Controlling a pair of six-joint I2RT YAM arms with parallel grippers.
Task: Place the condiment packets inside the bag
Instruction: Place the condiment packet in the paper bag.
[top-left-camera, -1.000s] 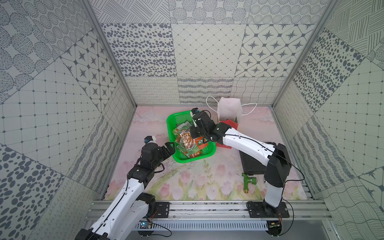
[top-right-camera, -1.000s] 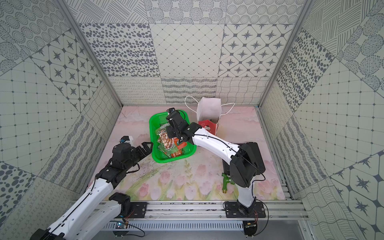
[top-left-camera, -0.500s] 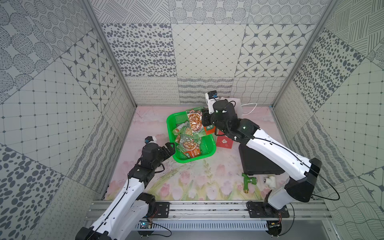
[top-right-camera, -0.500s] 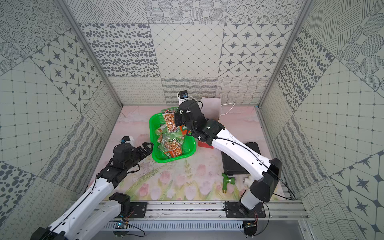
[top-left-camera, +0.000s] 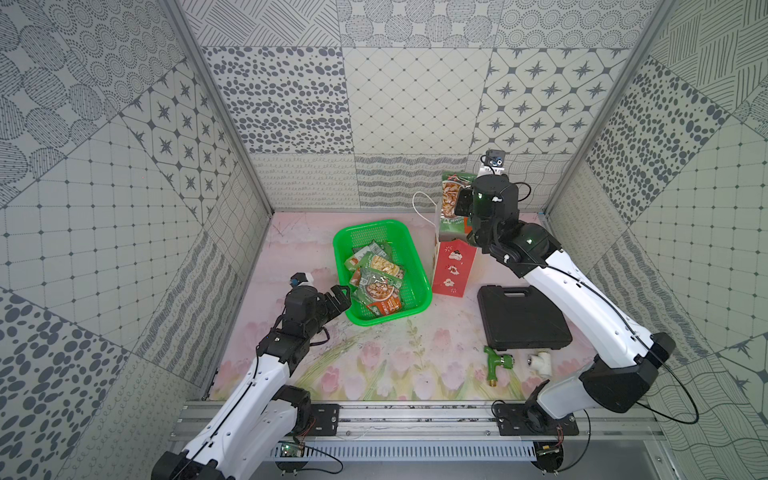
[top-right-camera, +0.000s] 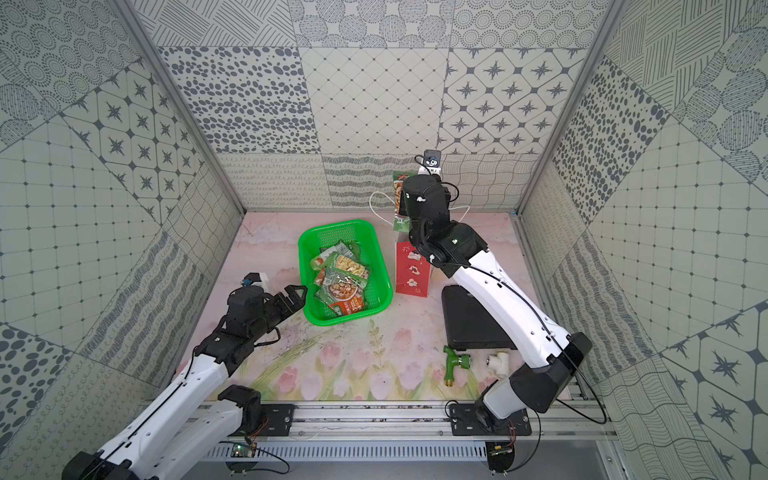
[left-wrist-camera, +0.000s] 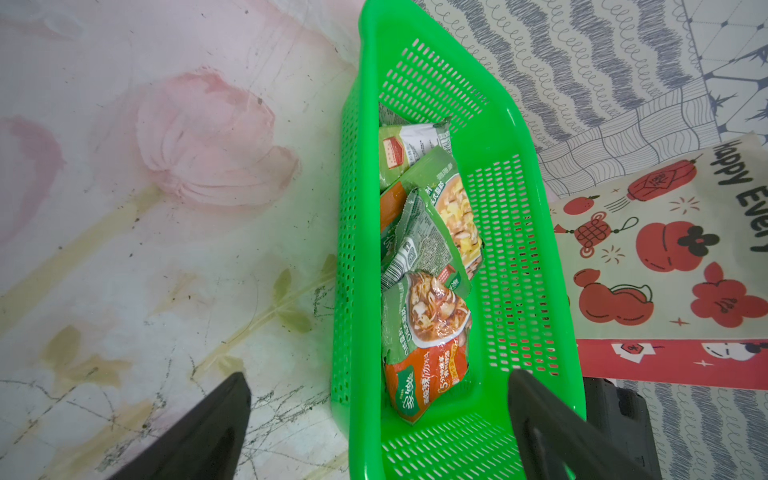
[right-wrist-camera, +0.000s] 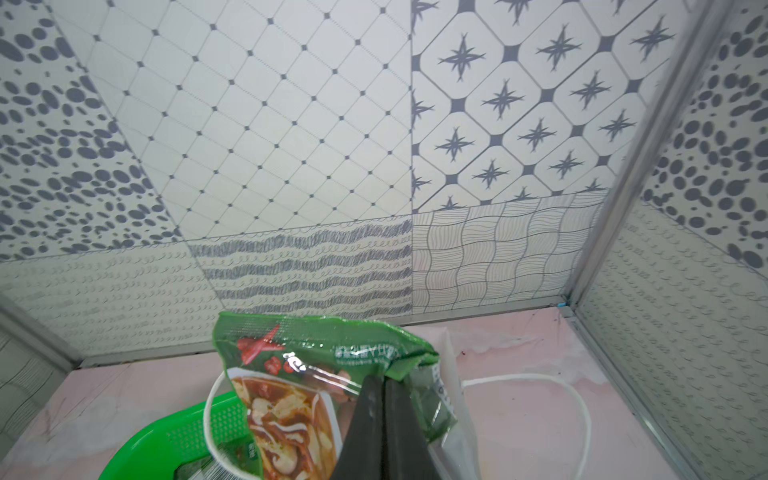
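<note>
Several green and orange condiment packets (top-left-camera: 376, 282) (top-right-camera: 343, 282) (left-wrist-camera: 424, 257) lie piled in a green mesh basket (top-left-camera: 382, 224) (left-wrist-camera: 361, 166). My right gripper (top-left-camera: 459, 205) (right-wrist-camera: 382, 380) is shut on one more packet (top-left-camera: 450, 199) (top-right-camera: 398, 195) (right-wrist-camera: 299, 374) and holds it upright just above the mouth of the bag (top-left-camera: 453, 266) (top-right-camera: 411, 270) (left-wrist-camera: 665, 257). The bag stands upright to the right of the basket. One of its white cord handles (right-wrist-camera: 582, 415) hangs beside the held packet. My left gripper (top-left-camera: 345, 297) (top-right-camera: 297, 297) (left-wrist-camera: 377, 376) is open, its fingers straddling the basket's near left corner without holding anything.
A black plastic case (top-left-camera: 521, 318) lies flat on the mat in front of the bag, under my right forearm. A green tap fitting (top-left-camera: 496, 365) and a white pipe tee (top-left-camera: 540, 360) sit near the front rail. The back wall is close behind the bag.
My right arm lifted a packet out of the basket and swung it right and back, to above the bag. The left arm stayed still and open.
</note>
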